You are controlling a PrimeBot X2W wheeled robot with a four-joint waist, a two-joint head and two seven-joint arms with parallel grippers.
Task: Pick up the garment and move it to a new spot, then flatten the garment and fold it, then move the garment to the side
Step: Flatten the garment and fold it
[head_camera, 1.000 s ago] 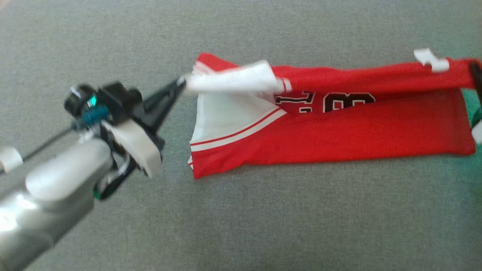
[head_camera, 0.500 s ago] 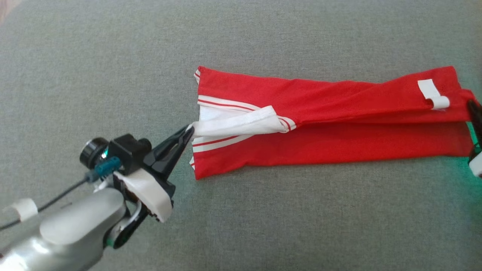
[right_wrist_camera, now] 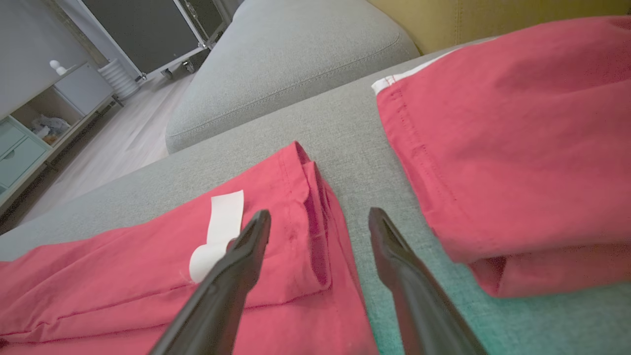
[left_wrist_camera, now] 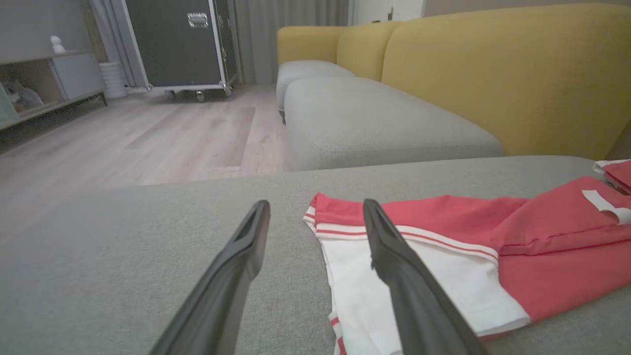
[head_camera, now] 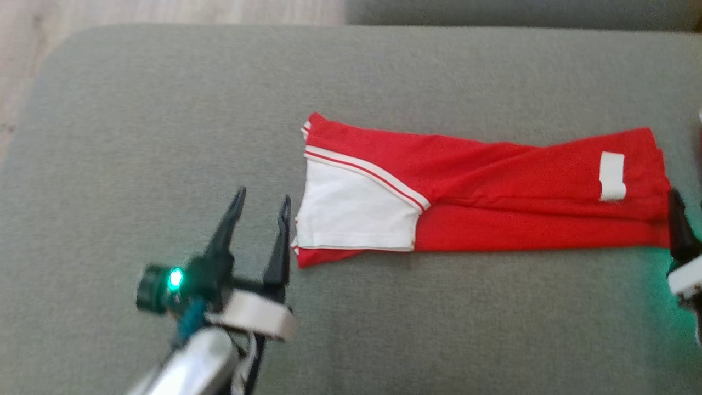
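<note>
The garment (head_camera: 493, 203), a red jersey with a white sleeve (head_camera: 351, 211) and a white tag (head_camera: 611, 175), lies folded into a long strip on the grey cushion (head_camera: 164, 120). My left gripper (head_camera: 262, 195) stands open just left of the sleeve end, with nothing between its fingers. In the left wrist view the left gripper (left_wrist_camera: 315, 204) is open, its right finger over the sleeve (left_wrist_camera: 443, 281). One dark finger (head_camera: 677, 219) of my right gripper shows at the garment's right end. In the right wrist view the right gripper (right_wrist_camera: 319, 214) is open above the garment's hem (right_wrist_camera: 315, 222).
A second red garment (right_wrist_camera: 517, 148) lies close to the right of the strip's end. Wood floor (head_camera: 164, 11) runs past the cushion's far left corner. Another grey seat (left_wrist_camera: 374, 118), a yellow sofa back (left_wrist_camera: 517, 74) and a black wheeled case (left_wrist_camera: 172, 44) stand beyond.
Both grippers have let go of the garment and opened. The top layer has come down over the front half and the sleeve now lies flat. The head camera has shifted.
</note>
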